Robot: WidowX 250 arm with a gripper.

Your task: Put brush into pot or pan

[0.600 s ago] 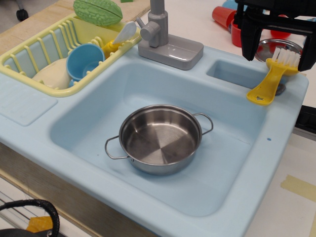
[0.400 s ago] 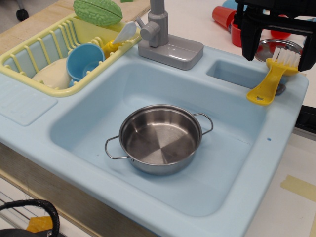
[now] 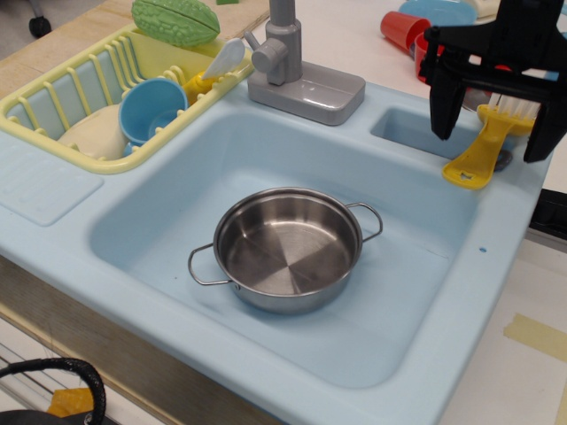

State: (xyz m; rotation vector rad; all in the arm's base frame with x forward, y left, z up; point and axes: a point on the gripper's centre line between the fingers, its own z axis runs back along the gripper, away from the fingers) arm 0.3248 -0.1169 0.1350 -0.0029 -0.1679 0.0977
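The small yellow brush (image 3: 479, 155) lies on the sink's back right ledge, with its white bristles pointing away and partly hidden by the gripper. My black gripper (image 3: 487, 142) is open and low over the brush, with one finger (image 3: 441, 102) to the left of it and the other (image 3: 542, 124) to the right. The fingers are not closed on it. The shiny steel pan (image 3: 283, 252) with two wire loop handles sits empty in the middle of the light blue sink basin (image 3: 177, 221), well to the left of and below the gripper.
A grey faucet (image 3: 292, 71) stands at the back of the sink. A yellow dish rack (image 3: 53, 97) at the back left holds a blue cup (image 3: 152, 108), a green object (image 3: 175, 21) and a yellow-handled white utensil (image 3: 217, 66). Red cups (image 3: 403, 31) stand behind the gripper.
My gripper has come down, so its open fingers now straddle the brush. The brush and pan have not moved.
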